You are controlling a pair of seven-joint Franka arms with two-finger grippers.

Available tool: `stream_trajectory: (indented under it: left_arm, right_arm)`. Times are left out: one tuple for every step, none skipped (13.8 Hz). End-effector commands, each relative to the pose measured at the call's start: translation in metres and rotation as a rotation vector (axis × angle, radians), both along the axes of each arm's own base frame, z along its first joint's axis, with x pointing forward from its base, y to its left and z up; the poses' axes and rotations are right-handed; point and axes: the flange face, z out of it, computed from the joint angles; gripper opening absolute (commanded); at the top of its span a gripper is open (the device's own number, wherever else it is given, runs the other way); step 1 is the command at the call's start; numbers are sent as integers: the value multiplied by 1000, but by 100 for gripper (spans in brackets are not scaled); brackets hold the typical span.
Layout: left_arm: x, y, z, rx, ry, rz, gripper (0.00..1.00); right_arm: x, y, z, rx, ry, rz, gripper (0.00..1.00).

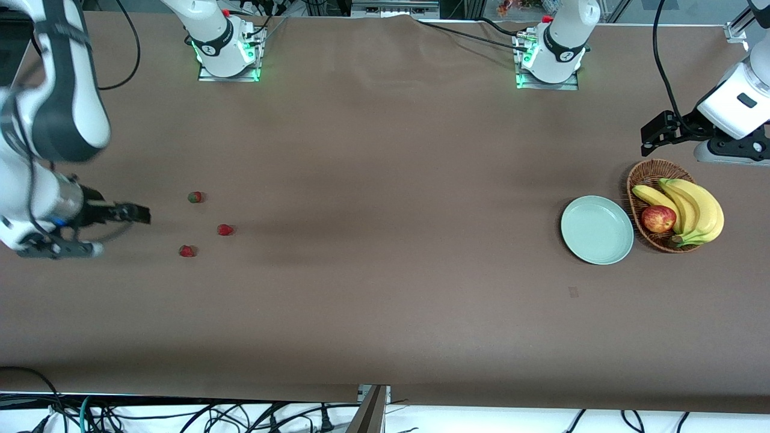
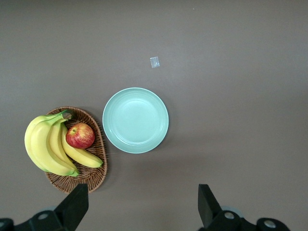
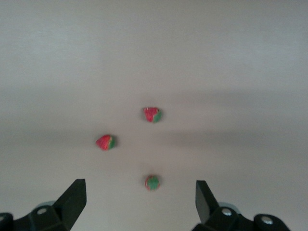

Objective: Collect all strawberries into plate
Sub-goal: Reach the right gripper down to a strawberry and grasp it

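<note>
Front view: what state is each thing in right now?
Strawberries: three, loose on the table, none collected.
Plate: empty, beside the basket.
Basket: holds bananas and an apple.
Right gripper: open, empty.
Left gripper: open, empty.

The front camera is hanging high across the tabletop (image 1: pixel 385 313), looking down toward both arm bases. The left wrist camera is looking straight down from well above on the plate (image 2: pixel 135 120) and wicker basket (image 2: pixel 96 175); the front view is sharing those. The right wrist camera is gazing down on the three strawberries (image 3: pixel 152 114), also shared with the front view.
</note>
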Motion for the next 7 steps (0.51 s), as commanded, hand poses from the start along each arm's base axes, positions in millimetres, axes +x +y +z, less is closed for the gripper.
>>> stream_trajectory:
  left_arm:
    - [0, -1, 7, -17, 3, 1, 100]
    - [0, -1, 7, -17, 3, 1, 100]
    - [0, -1, 7, -17, 3, 1, 100]
    - [0, -1, 7, -17, 3, 1, 100]
    - [0, -1, 7, -17, 3, 1, 100]
    - [0, -1, 7, -17, 3, 1, 100]
    - [0, -1, 7, -17, 3, 1, 100]
  right_arm:
    - [14, -3, -43, 4, 5, -4, 100]
    - [17, -3, -64, 6, 6, -3, 100]
    - [19, -2, -88, 6, 13, -1, 100]
    - [21, -1, -106, 6, 7, 9, 100]
    - [19, -1, -124, 9, 10, 22, 100]
    - [15, -2, -145, 11, 13, 23, 100]
    - [7, -3, -161, 13, 9, 30, 100]
